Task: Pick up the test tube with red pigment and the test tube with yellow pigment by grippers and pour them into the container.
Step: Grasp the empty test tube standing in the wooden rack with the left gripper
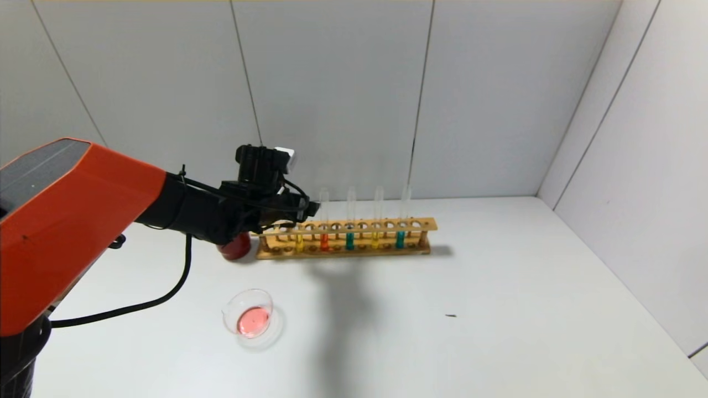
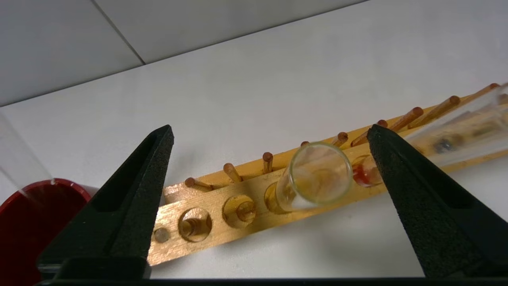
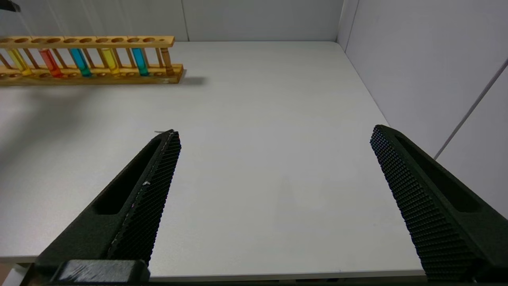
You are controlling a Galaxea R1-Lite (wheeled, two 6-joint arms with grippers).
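The left gripper (image 1: 303, 209) hangs over the left end of the wooden rack (image 1: 345, 239), which stands toward the far edge of the table (image 1: 498, 309). Its jaws are spread wide and hold nothing. In the left wrist view the mouth of the yellow tube (image 2: 319, 174) sits in the gap between the two black fingers (image 2: 147, 186), touching neither.

This yellow tube (image 1: 299, 237) stands upright in the rack, with the red tube (image 1: 324, 235) upright two holes along from it, toward the right. Further right along the rack stand a teal tube (image 1: 349, 235), a second yellow tube (image 1: 375, 235) and a second teal tube (image 1: 400, 232).

The glass dish (image 1: 251, 318) sits nearer the front edge, left of the table's middle, well apart from the rack. It holds a shallow pool of pinkish-red liquid. A dark red cup (image 1: 235, 247) stands just beside the rack's left end, partly hidden by the arm.

The right gripper (image 3: 274, 198) hangs above the table's right side, its jaws released and empty.
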